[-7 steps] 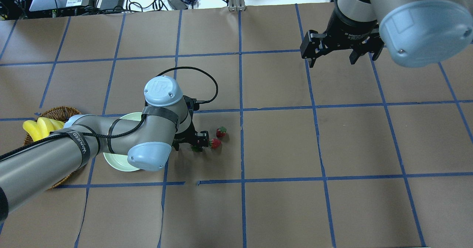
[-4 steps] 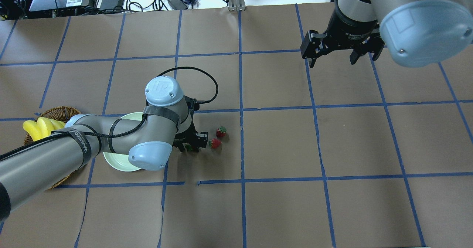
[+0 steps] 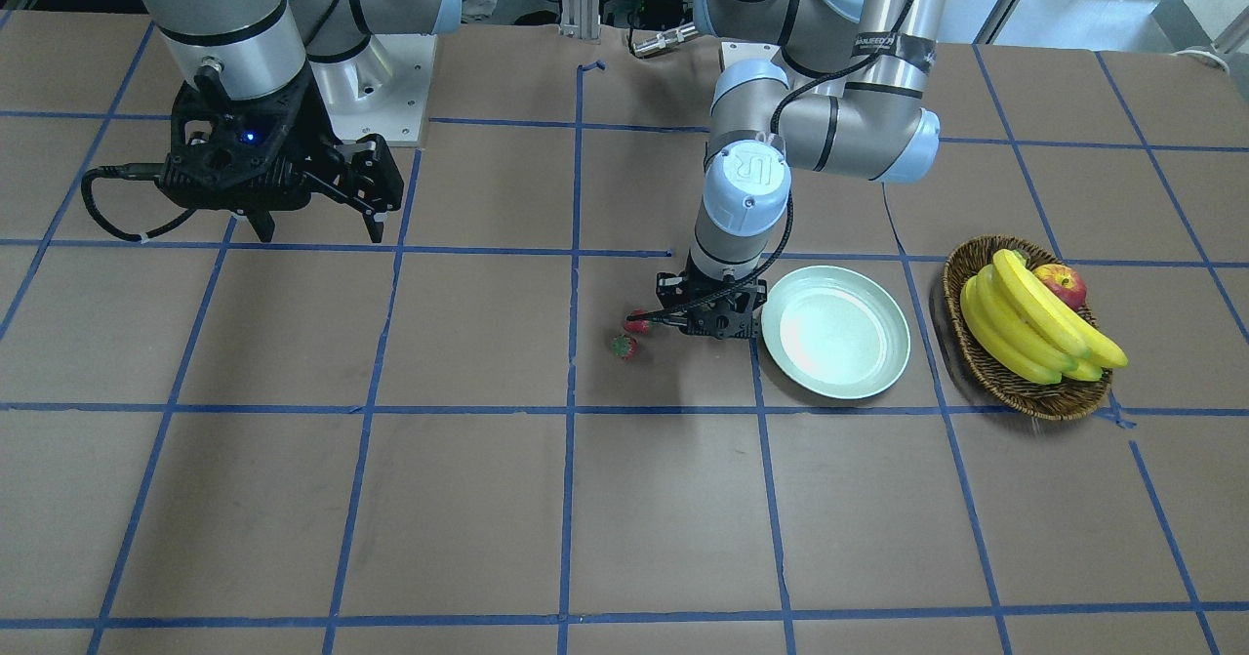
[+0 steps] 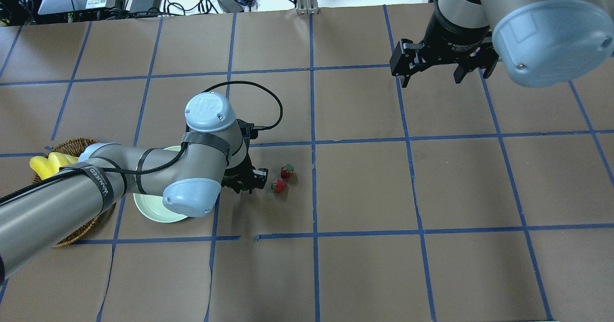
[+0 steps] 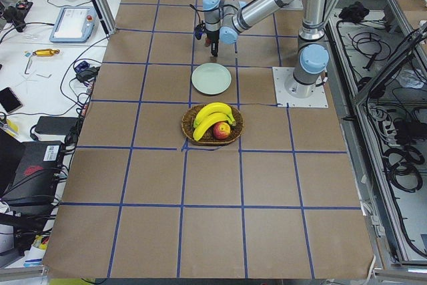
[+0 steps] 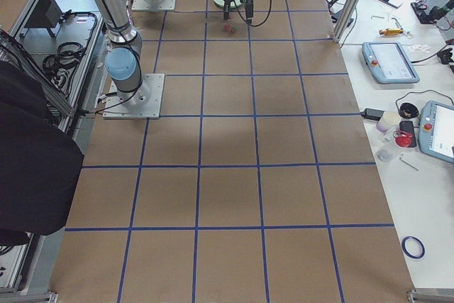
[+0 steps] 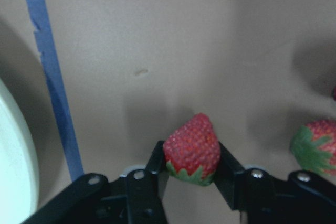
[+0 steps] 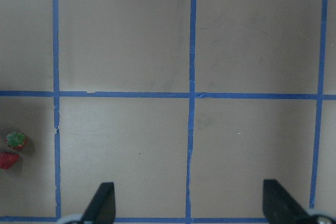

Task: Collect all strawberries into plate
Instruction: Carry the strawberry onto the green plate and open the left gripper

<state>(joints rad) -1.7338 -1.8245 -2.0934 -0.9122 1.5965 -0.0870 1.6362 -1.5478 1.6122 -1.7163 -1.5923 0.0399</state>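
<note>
My left gripper [image 4: 244, 184] is shut on one red strawberry [image 7: 191, 148] and holds it just above the brown paper, close to the right of the pale mint-green plate [image 4: 148, 214]. In the front view the gripper [image 3: 712, 328] hangs beside the empty plate [image 3: 836, 333]. Two more strawberries [image 4: 287, 171] [image 4: 278, 186] lie on the paper just beyond the gripper, and both show in the front view [image 3: 637, 323] [image 3: 624, 346]. My right gripper [image 4: 431, 75] is open and empty, high above the far right of the table.
A brown wicker basket [image 3: 1025, 391] with bananas [image 3: 1034, 328] and a red apple [image 3: 1062, 282] stands on the far side of the plate from the gripper. Blue tape lines grid the brown paper. Cables and devices lie past the far table edge.
My left gripper has closed on the strawberry. The two loose strawberries and the right arm have not moved.
</note>
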